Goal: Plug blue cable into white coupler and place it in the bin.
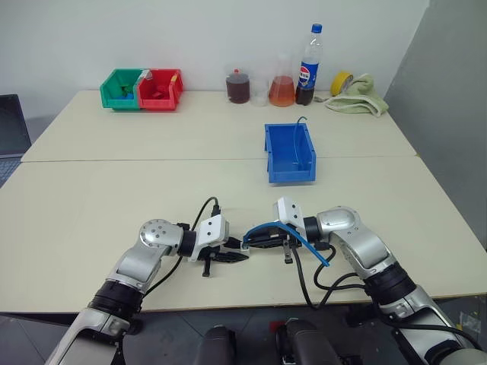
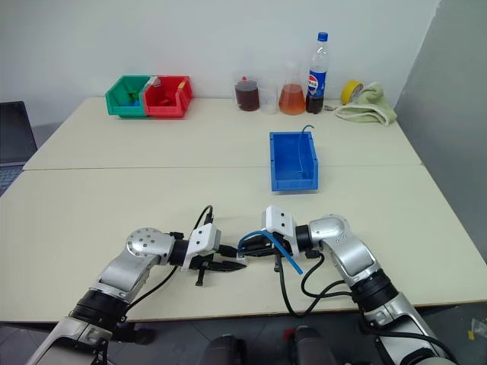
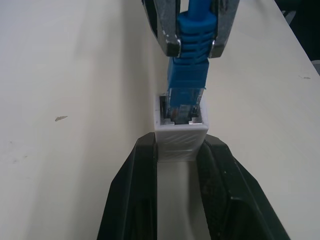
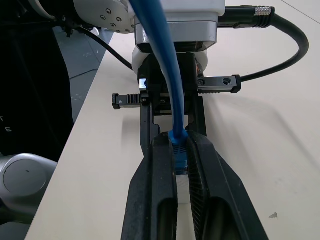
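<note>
hands meet near the front edge of the table point(image 1: 114, 190), fingertips facing each other. left hand point(image 1: 234, 257) pinches the coupler point(image 3: 180, 134) between its two black fingers point(image 3: 132, 200), dark opening turned toward the other hand. right hand point(image 1: 256, 240) is pressed together on the cable point(image 1: 304, 242) just behind the plug, on the ribbed blue boot. clear plug tip sits inside the coupler's opening; how deep, cannot tell. cable arcs up over the right wrist and trails down toward the table edge, its loose end sticking out past the arm.

bin point(image 1: 290, 154) sits farther back on the table, well apart from the hands, slightly to the right, with open table between. a thin wire-like line shows inside it, rising above the back wall; what it is, cannot tell.

along the far edge: green bin point(image 1: 120, 90) and red bin point(image 1: 158, 90) touching side by side at the left; jar point(image 1: 238, 87) of dark liquid, flask point(image 1: 282, 85) of orange liquid, cola bottle point(image 1: 308, 67) in the middle; yellow tape roll point(image 1: 342, 82) on a pale cloth point(image 1: 364, 100) at the right. dark laptop point(image 1: 11, 125) at the left border.
</note>
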Tool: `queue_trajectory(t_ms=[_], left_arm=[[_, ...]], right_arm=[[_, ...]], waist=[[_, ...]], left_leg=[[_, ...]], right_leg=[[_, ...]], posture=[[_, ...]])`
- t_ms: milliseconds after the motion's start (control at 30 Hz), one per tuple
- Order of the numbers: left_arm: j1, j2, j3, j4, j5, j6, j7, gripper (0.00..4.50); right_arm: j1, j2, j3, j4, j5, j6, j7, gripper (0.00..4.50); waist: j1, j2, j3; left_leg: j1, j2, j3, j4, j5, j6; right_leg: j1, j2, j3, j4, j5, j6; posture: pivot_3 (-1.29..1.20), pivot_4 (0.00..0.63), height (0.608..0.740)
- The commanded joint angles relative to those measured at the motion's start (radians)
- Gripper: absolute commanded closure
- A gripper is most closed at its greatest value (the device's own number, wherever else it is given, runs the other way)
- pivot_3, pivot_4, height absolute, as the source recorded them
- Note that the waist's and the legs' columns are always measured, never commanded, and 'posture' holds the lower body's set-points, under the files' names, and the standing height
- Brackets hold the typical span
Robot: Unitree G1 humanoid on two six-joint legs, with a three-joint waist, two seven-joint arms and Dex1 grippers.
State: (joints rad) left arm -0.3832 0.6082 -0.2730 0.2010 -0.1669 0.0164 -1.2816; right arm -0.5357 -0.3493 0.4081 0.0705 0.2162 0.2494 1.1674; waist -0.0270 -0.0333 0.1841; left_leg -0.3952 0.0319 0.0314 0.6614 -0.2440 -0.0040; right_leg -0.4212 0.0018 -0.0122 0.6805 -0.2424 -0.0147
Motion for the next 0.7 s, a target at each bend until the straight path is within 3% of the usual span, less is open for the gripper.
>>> queue_trajectory(t_ms=[33,700], left_arm=[[-0.013,0.008,0.026,-0.015,0.002,-0.010,0.013,3.72],[-0.008,0.009,0.025,-0.020,0.003,-0.007,0.010,3.72]], right_arm=[[0.031,-0.016,0.042,0.035,-0.046,0.014,0.003,4.42],[0.034,-0.017,0.051,0.066,-0.050,0.012,-0.005,4.42]], waist=[[0.000,0.000,0.000],[0.000,0.000,-0.001]], left_leg=[[0.000,0.000,0.000,0.000,0.000,0.000],[0.001,0.000,0.000,0.000,0.000,0.000]], right_leg=[[0.000,0.000,0.000,0.000,0.000,0.000],[0.001,0.000,0.000,0.000,0.000,0.000]], posture=[[0.00,0.150,0.740],[0.00,0.150,0.740]])
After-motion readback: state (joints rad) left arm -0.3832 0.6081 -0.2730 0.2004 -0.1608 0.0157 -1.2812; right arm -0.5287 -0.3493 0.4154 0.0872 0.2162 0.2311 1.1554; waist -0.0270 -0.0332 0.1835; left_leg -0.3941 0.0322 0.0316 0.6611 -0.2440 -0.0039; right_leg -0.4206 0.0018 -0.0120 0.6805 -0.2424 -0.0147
